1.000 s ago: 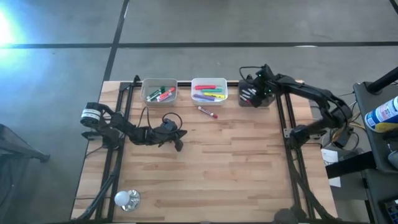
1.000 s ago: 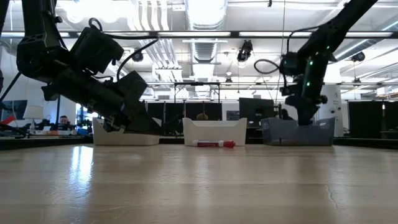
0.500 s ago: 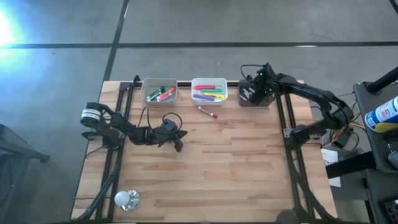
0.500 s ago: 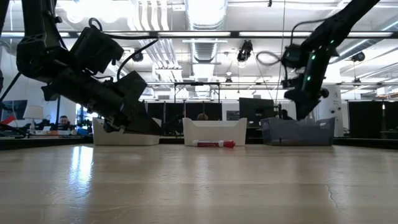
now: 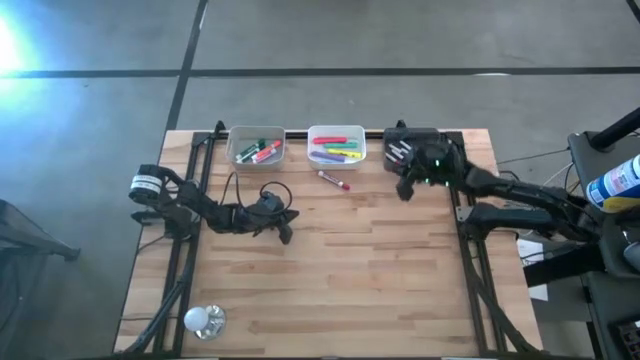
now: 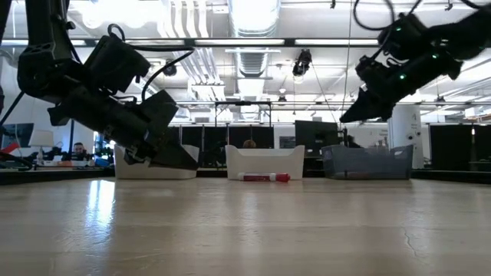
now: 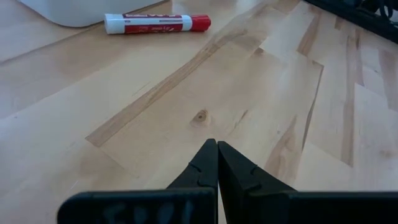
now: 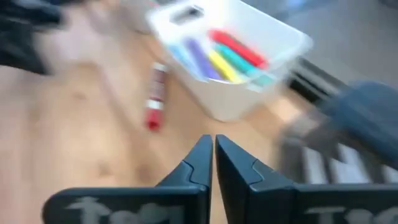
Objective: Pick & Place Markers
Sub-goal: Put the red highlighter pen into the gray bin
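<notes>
Evidently the step in hand is the fetching of the one loose marker [image 5: 334, 180], red-capped with a white barrel, which lies flat on the wooden table [image 5: 380, 270] just in front of the white bin [image 5: 336, 145]; the right gripper [image 5: 405, 189] hangs above the table beside the black bin [image 5: 410, 147], fingers pressed together on nothing, nose turned toward that marker. To do it well, I judge, the fingers must part before the descent; the jaws should straddle the barrel across its length, near the middle, and close only once low enough that it cannot roll away; the white bin's near wall is close, so the approach is better made from the open table side. The left gripper [image 5: 287, 234] rests low over the table's left middle, fingers likewise clenched and empty.

Counted: three bins, the clear bin [image 5: 257, 146], the white and the black; one marker loose on the table; several markers in the clear bin and several in the white, too bunched for a sure count; white-barrelled ones in the black bin; one light bulb [image 5: 203, 319] at the near left corner; two arms.
</notes>
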